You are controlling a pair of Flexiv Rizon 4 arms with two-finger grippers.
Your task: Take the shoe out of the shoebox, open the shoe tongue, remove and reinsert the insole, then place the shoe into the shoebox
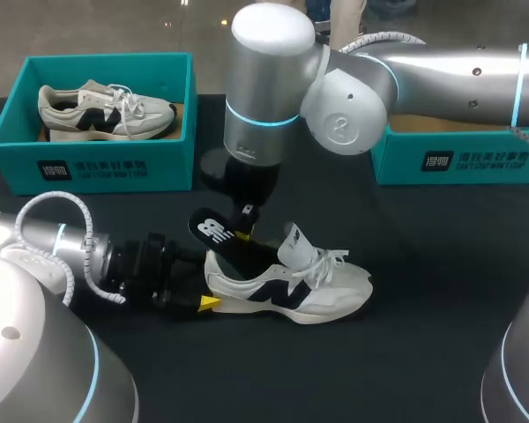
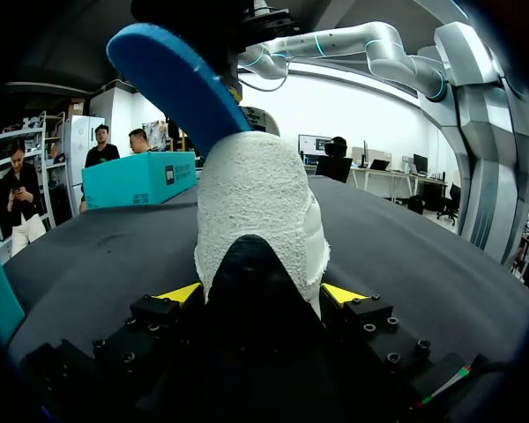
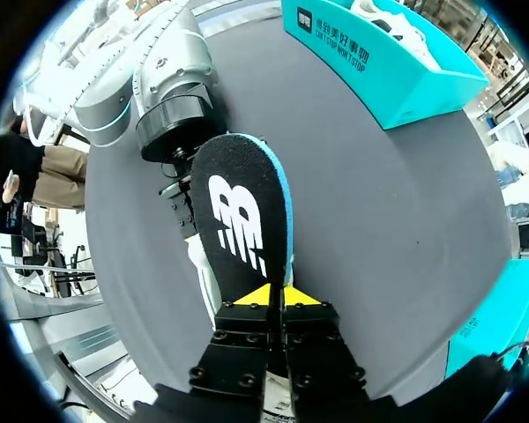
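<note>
Both arms hold something. The left gripper (image 2: 263, 295) clamps the shoe (image 1: 291, 286) at its heel. The right gripper (image 3: 271, 295) pinches the insole (image 3: 242, 220) just above.

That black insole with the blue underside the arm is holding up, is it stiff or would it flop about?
Probably flexible yet springy: the thin black foam insole with a blue underside, pinched at one end only by the right pincer, sticks out without drooping. Being so thin, it is likely very light. Its matte top looks unlikely to slip.
</note>
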